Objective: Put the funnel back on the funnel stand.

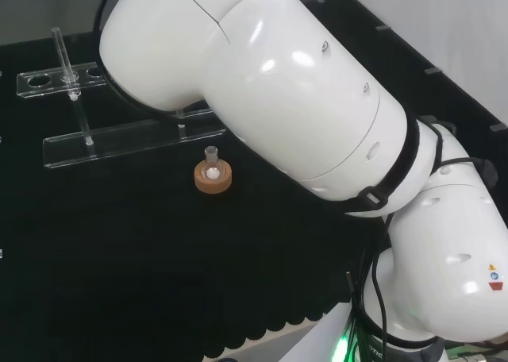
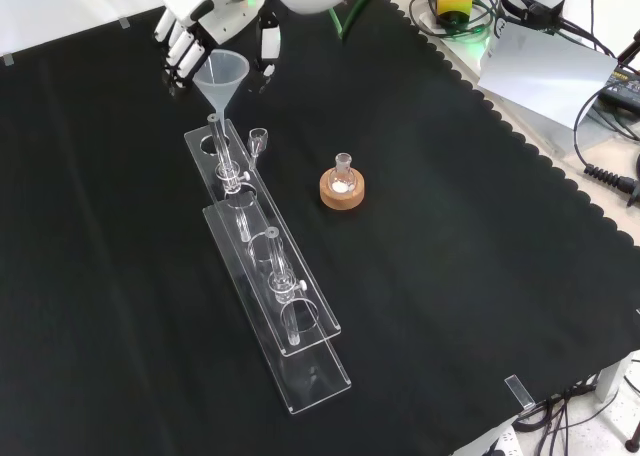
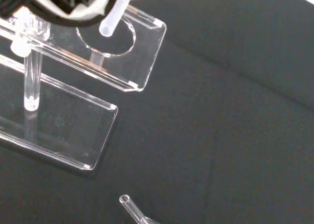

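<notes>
In the front view my hand [image 2: 212, 16] hangs at the top, over the far end of the clear funnel stand [image 2: 262, 266]. Its fingers and thumb curl round the cone of a clear funnel [image 2: 222, 73]. The funnel is upright, stem pointing down at the end hole [image 2: 209, 143] of the stand's upper plate. In the wrist view the funnel's stem tip [image 3: 105, 29] hovers just above that round hole [image 3: 106, 40], slightly off its centre. The stand's plates [image 1: 119, 140] show at the left of the head view, where the arm's white links cover the hand.
A cork ring with a small flask [image 2: 342, 185] stands right of the stand, also seen mid-cloth [image 1: 213, 176]. A small glass piece [image 2: 258, 140] stands by the stand's far end. Cables and a grey sheet [image 2: 545, 64] lie off the cloth's right edge.
</notes>
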Tool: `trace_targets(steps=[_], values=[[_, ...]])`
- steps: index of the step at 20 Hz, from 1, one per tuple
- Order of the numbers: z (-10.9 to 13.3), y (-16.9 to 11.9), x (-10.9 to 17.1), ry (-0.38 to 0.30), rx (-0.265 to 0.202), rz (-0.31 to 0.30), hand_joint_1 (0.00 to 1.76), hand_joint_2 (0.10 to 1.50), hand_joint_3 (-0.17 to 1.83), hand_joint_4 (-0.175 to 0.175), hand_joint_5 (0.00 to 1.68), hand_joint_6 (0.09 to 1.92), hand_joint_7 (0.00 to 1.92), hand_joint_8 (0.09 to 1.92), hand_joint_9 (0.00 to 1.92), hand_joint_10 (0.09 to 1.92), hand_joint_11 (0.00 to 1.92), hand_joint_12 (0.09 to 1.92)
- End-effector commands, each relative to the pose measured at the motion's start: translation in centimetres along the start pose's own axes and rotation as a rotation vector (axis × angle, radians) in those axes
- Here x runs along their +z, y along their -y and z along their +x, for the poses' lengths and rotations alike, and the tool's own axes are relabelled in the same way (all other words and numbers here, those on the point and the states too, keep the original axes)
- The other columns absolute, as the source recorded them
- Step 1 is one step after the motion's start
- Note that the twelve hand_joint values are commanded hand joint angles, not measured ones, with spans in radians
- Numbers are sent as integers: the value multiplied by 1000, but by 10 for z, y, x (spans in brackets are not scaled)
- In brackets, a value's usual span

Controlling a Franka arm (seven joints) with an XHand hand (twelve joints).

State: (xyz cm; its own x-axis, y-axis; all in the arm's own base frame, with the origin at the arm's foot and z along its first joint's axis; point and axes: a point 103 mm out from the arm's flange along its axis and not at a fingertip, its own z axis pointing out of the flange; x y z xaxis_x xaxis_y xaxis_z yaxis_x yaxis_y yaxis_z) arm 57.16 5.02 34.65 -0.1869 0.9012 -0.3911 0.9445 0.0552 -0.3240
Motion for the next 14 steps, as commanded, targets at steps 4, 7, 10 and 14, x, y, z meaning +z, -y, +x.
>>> trace_targets(steps=[4, 7, 10, 14], values=[[0, -22, 9, -3, -11, 13, 885, 679, 619, -24, 601, 648, 479, 631, 884, 450, 571, 1288], [0, -23, 12, -6, -12, 20, 885, 679, 620, -24, 601, 648, 479, 632, 885, 450, 573, 1287], [1, -25, 18, -11, -18, 29, 885, 679, 620, -24, 601, 648, 478, 632, 886, 450, 574, 1286], [5, -27, 24, -19, -29, 31, 884, 678, 620, -26, 587, 643, 477, 632, 887, 450, 574, 1285]])
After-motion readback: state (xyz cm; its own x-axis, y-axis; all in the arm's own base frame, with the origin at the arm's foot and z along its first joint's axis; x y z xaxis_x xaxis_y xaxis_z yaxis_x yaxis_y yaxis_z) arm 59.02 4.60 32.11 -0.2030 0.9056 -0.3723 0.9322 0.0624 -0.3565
